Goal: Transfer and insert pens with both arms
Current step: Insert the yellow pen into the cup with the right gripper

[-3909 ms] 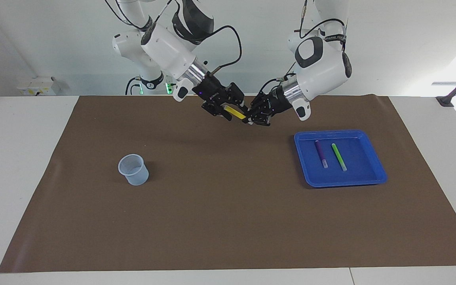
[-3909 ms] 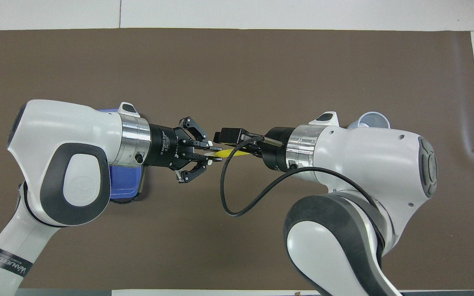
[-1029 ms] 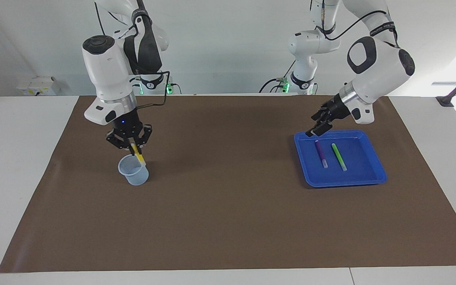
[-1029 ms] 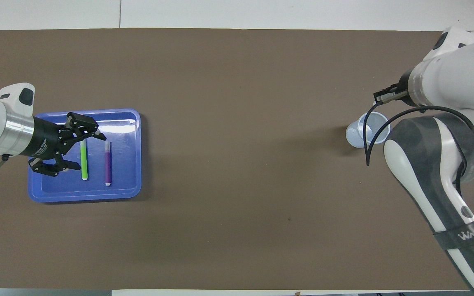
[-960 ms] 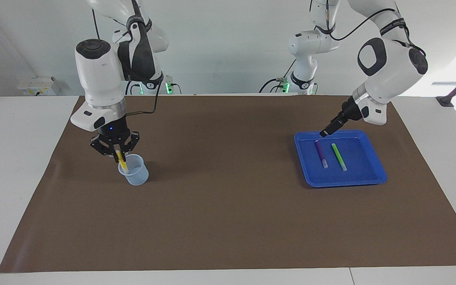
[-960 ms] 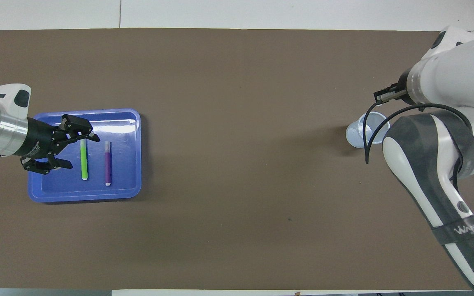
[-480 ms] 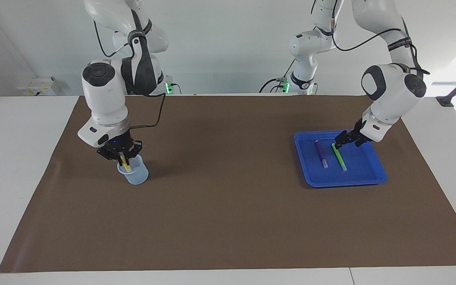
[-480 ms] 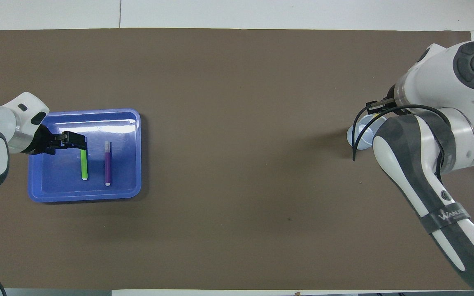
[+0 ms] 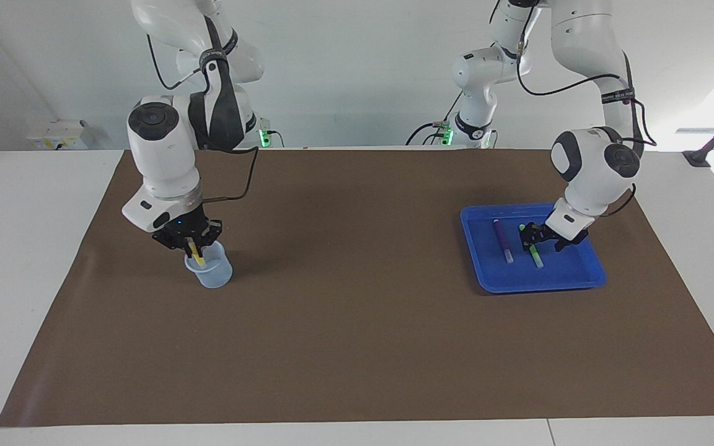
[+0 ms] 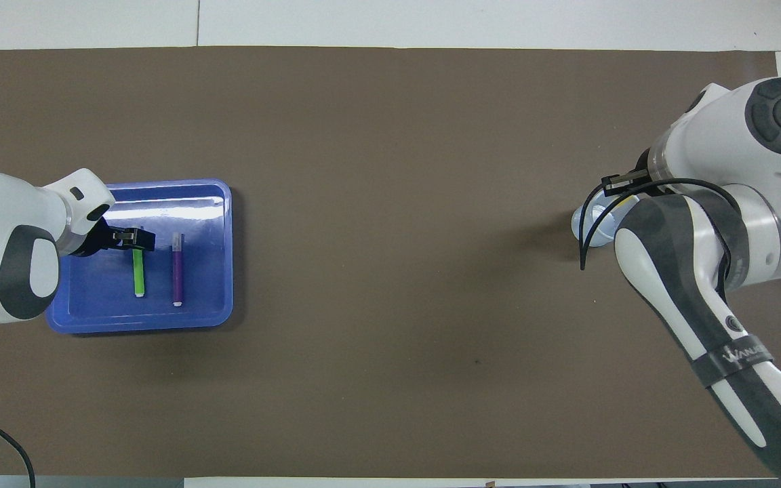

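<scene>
Keep the right claw pinching the yellow pen upright over the cup before releasing, while your left claw (fingers spread) straddles the green pen squarely.

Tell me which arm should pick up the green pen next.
Left. The left gripper is down in the blue tray, straddling the green pen. The right gripper is shut on the yellow pen at the cup, toward the right arm's end.

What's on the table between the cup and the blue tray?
Nothing but bare brown mat lies between the cup and the blue tray. Both views show that stretch.
</scene>
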You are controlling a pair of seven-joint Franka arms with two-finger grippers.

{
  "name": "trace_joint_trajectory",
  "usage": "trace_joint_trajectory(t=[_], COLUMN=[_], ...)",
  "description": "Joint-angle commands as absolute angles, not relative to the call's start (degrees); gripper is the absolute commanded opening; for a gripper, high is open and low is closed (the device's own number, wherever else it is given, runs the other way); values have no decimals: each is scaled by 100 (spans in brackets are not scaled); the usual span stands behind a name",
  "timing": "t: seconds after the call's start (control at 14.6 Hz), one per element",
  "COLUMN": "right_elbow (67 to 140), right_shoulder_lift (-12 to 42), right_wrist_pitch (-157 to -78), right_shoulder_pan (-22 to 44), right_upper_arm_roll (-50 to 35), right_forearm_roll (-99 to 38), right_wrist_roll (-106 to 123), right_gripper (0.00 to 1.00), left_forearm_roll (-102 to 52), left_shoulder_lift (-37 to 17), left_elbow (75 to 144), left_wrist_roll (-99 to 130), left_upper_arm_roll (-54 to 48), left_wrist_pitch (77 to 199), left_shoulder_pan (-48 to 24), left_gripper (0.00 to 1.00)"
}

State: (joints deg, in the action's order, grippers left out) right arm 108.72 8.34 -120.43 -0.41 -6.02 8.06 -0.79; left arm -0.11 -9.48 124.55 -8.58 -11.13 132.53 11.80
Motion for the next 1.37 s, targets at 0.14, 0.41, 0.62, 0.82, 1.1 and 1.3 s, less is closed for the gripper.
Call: trace_joint_trajectory(t=[0.14, 0.41, 0.62, 0.82, 1.1, 1.3], right_elbow=[11944, 11927, 11568, 10429, 9607, 9641], right_shoulder_lift=[430, 431, 483, 483, 142, -114], right_wrist_pitch=[-12823, -12771, -12657, -11229, -10065, -9599], right_shoulder_pan=[-280, -264, -255, -255, -334, -360], right_upper_arm_roll=[-677, -685, -721, -860, -853, -826], right_forearm_roll=[404, 413, 422, -242, -1728, -2651], right_wrist_roll=[-158, -106, -44, -105, -114, -158], right_gripper=[0, 80, 100, 100, 100, 100], left_forearm_roll=[105, 105, 105, 105, 105, 105], left_shoulder_lift=[-949, -958, -958, -958, -958, -958], left_elbow=[12647, 12779, 12788, 12771, 12735, 12657], left_wrist_roll=[-1116, -1125, -1125, -1116, -1108, -1090], left_upper_arm_roll=[-1125, -1125, -1125, -1125, -1116, -1116], left_wrist_pitch=[13465, 13605, 13606, 13571, 13526, 13387], left_shoulder_pan=[1195, 1195, 1204, 1204, 1204, 1213], left_gripper=[79, 73, 56, 20, 0, 0])
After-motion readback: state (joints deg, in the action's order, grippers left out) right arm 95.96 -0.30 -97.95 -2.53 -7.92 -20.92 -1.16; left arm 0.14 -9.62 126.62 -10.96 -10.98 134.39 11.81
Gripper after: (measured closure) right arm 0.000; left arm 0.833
